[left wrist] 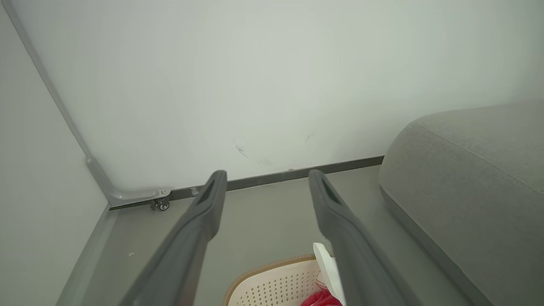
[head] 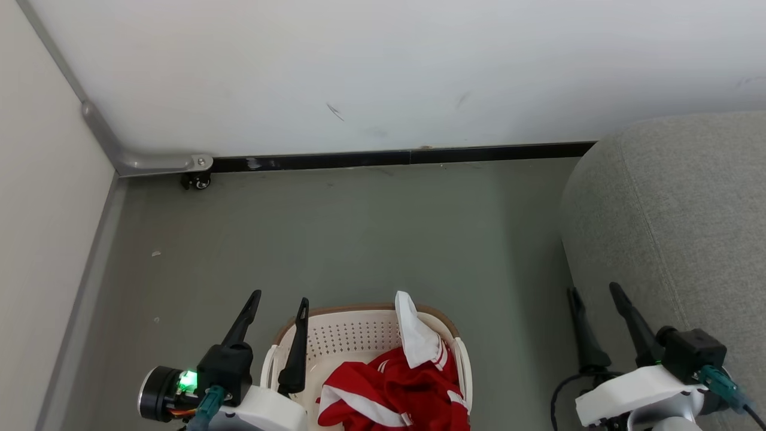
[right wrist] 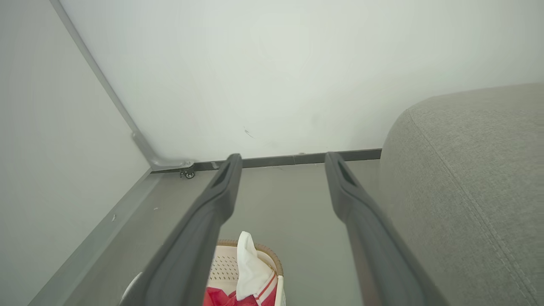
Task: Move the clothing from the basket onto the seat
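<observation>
Red clothing (head: 389,392) with white stripes lies heaped in the cream basket (head: 341,335) at the bottom middle of the head view, and a white piece of it hangs over the far rim. The grey seat (head: 676,221) fills the right side. My left gripper (head: 280,297) stands open above the basket's left edge, holding nothing. My right gripper (head: 594,288) stands open beside the seat's front edge, also with nothing in it. In the left wrist view the basket (left wrist: 272,282) and clothing (left wrist: 325,297) sit low between the fingers. The right wrist view has the clothing (right wrist: 250,272) and the seat (right wrist: 467,182).
A white wall runs across the back with a dark baseboard (head: 389,158). A second panel closes the left side, with a metal bracket and a small caster (head: 197,179) at the corner. Grey floor (head: 359,239) stretches between basket, wall and seat.
</observation>
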Controlling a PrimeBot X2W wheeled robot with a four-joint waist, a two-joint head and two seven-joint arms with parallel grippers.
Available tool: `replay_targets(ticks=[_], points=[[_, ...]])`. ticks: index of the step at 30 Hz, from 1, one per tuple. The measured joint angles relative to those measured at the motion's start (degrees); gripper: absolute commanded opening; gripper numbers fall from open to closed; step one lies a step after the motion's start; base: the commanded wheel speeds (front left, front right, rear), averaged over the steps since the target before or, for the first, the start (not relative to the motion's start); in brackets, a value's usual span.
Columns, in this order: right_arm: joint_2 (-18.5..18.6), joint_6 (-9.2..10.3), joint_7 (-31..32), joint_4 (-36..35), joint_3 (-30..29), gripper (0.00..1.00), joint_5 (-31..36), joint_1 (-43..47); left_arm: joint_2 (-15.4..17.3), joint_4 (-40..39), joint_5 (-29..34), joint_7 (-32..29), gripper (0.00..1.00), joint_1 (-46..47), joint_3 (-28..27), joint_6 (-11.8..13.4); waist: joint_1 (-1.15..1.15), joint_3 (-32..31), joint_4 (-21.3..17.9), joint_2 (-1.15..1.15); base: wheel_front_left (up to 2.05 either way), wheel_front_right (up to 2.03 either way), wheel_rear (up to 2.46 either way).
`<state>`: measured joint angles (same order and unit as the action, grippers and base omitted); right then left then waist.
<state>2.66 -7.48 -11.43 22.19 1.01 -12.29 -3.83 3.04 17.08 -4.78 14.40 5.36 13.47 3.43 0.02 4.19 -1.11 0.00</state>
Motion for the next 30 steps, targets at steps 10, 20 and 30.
replay_targets(ticks=[10, 20, 30], points=[[-0.05, 0.00, -0.79, -3.39, -2.88, 1.00, 0.99, -0.01, -0.08, 2.08, 0.90, 0.01, 1.00, 3.00, 2.56, -1.72, 0.00, 3.24, -1.63, 0.00, 0.00, 0.00, 0.00], [-0.11, 0.00, -1.34, -6.24, -2.53, 1.00, 0.96, -1.49, -0.08, 5.43, 2.02, 0.01, 1.00, 5.33, 3.32, -2.02, 0.00, 7.08, -3.43, 0.00, 0.00, 0.00, 0.00], [-0.11, 0.00, -1.85, -8.69, -2.32, 1.00, 0.74, -2.54, 0.12, 8.31, 3.04, 0.01, 1.00, 8.05, 4.00, -2.80, 0.00, 11.52, -5.68, 0.00, 0.00, 0.00, 0.00]])
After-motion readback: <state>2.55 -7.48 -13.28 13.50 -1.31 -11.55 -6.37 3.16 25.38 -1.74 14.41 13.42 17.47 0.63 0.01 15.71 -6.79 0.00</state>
